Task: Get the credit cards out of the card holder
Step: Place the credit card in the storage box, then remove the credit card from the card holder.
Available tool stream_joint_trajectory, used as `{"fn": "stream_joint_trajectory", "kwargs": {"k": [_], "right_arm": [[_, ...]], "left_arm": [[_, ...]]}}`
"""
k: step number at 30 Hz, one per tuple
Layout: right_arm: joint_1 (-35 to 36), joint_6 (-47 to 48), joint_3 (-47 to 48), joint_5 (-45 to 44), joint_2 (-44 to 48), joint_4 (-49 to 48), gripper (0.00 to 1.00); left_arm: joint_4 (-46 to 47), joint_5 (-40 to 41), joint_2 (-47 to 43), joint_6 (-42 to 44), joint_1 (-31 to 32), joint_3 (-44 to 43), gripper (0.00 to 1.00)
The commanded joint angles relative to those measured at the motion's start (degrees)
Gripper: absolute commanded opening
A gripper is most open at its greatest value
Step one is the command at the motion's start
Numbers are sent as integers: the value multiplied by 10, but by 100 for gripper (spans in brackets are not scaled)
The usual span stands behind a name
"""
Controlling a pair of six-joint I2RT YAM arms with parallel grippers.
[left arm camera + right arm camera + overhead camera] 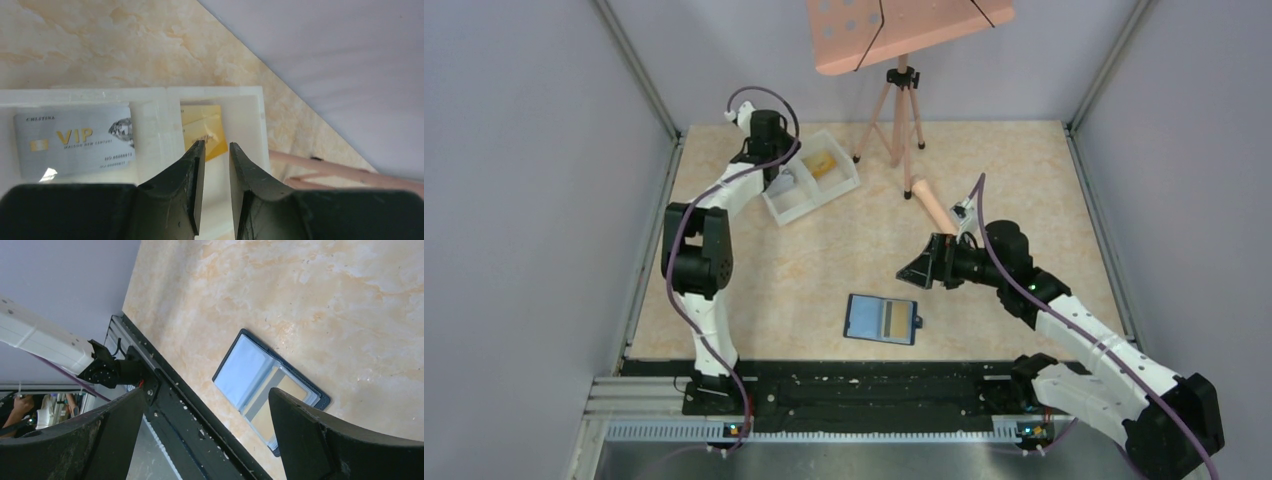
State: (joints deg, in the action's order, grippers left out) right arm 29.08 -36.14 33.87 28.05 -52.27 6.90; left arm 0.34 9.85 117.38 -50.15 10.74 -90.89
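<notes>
Blue wallet (882, 319) lies open on the counter (804, 280), a tan card (896, 320) in its slot. Right jaws gape near it, holding still; left jaws hang slightly parted, empty, over the tray (776, 208).

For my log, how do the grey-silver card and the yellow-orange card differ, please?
The grey-silver plastic card reads VIP in full view; the yellow-orange plastic card is partly behind the left tool. They occupy separate compartments of the white plastic tray. Both lie inside it.
</notes>
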Motion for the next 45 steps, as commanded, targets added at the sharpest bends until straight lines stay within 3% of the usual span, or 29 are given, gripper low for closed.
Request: {"fn": "stream_joint_trajectory", "kwargs": {"k": [1,10,13,19,22,25,30,37,45], "right_arm": [[-3,-26,-1,-6,4,-16,93],[-2,-56,-20,-26,3,-1,89],[-2,-79,-34,-44,4,9,86],[-3,-107,-73,-47,10,6,66],[-2,-118,-89,-47,7,-3,49],[-1,-130,-97,-50,-2,-3,45],[22,-158,-115,-58,-14,-29,38],[78,-184,-108,-84,-34,-53,38],[105,-198,-111,-131,-57,-45,52]], "left_arm": [[-37,-37,-106,54,-1,30,30],[-129,-207,-275,105,9,194,31],[-147,-219,-346,122,43,281,32],[-152,-248,-483,117,127,443,33],[-133,-267,-544,84,149,512,35],[-119,-261,-584,67,166,562,37],[-66,-301,-591,49,183,622,38],[1,-322,-545,34,221,637,37],[56,-347,-476,30,246,634,35]]}}
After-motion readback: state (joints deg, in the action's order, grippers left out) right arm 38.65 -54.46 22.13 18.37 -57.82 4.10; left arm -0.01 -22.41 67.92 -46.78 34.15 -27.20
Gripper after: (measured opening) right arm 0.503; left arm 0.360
